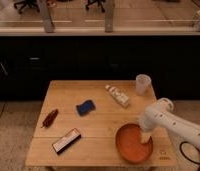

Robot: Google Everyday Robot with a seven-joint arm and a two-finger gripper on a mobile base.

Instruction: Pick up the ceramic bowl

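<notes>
The tool (145,138) sits at the bowl's (129,145) right rim. I cannot tell its grip, and the glossy rim may slip.

Wooden table (103,125), dark cabinets (68,60), pale tiled floor (12,131)

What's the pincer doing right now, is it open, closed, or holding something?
Pincer: down inside the right side of the ceramic bowl on the table; open, closed or gripping cannot be told.
</notes>
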